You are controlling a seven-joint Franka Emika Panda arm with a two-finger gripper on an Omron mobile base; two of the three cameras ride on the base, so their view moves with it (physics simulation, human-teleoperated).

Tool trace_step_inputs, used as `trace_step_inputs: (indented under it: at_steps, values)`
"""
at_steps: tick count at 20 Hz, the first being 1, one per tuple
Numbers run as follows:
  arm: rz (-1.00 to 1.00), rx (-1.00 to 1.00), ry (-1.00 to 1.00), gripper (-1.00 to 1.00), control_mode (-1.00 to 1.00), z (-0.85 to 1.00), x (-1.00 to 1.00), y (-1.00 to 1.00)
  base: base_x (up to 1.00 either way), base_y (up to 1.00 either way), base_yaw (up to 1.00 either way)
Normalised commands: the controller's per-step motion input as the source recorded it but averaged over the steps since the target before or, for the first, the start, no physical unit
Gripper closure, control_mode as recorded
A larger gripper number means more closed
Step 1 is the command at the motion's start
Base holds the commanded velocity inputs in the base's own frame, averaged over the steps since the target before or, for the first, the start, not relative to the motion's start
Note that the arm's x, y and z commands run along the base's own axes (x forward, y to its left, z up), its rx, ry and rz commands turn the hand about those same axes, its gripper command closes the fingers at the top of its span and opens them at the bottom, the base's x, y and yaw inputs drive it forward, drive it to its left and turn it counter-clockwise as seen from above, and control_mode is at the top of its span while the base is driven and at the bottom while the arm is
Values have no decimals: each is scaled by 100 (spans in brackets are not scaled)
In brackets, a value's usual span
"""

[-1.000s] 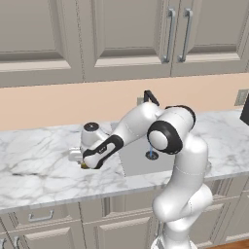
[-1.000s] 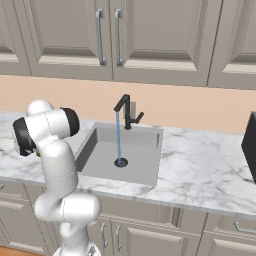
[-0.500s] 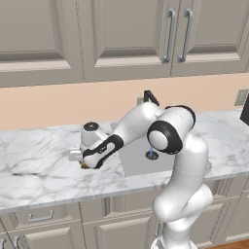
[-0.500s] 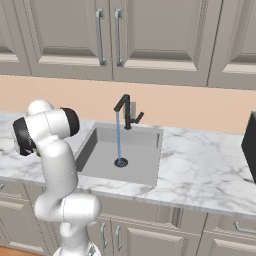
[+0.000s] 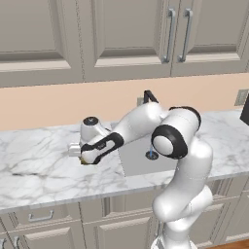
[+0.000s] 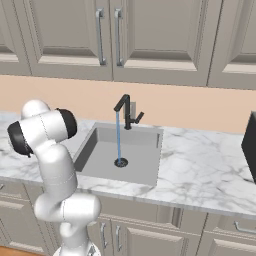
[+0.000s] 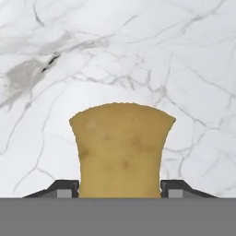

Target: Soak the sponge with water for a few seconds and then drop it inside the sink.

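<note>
In the hand view, the gripper (image 7: 120,192) stands at the bottom centre of the frame, its two dark fingertips (image 7: 64,189) pressed against the pinched sides of the sponge (image 7: 121,150), which fills the gap between them; the jaws are closed narrow on it. The sponge is a yellow-orange block with faint brownish blotches, sitting in the lower middle of that frame, with the white marble counter (image 7: 138,55) behind it.

In the left base view, the gripper (image 5: 83,158) sits low at the left of centre, right down at the counter (image 5: 44,170), with a sliver of yellow sponge (image 5: 85,162) just showing under the hand. Whether the sponge touches the marble or is just clear of it cannot be told. The white arm (image 5: 141,124) reaches across from the lower right of the frame, passing in front of the sink (image 5: 141,163).

In the right base view, the sink (image 6: 100,150) lies in the middle of the frame, a grey rectangular basin set into the marble. It holds nothing but the water (image 6: 118,135), a thin pale-blue stream that falls from the spout of the black faucet (image 6: 127,110) at the basin's back edge and lands at the round dark drain hole (image 6: 120,162). Grey cabinet doors (image 6: 150,35) fill the top of the frame.
</note>
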Motion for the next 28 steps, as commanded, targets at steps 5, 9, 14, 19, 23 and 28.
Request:
trace_step_inputs:
  at_steps: [5, 9, 14, 19, 23, 28]
  values:
    - [0, 0, 0, 100, -100, 55, 1, -2, 0, 0, 0]
    - [2, 0, -2, 100, -100, 38, 0, -36, 0, 0, 0]
    - [0, 0, -13, 100, -100, 24, -8, -22, 0, 0, 0]
    - [0, 0, -18, 100, -100, 25, -42, -7, 0, 0, 0]
    - [0, 0, -20, 100, -100, 25, -50, -4, 0, 0, 0]
    - [0, 0, -20, 100, -100, 20, -37, -26, 0, 0, 0]
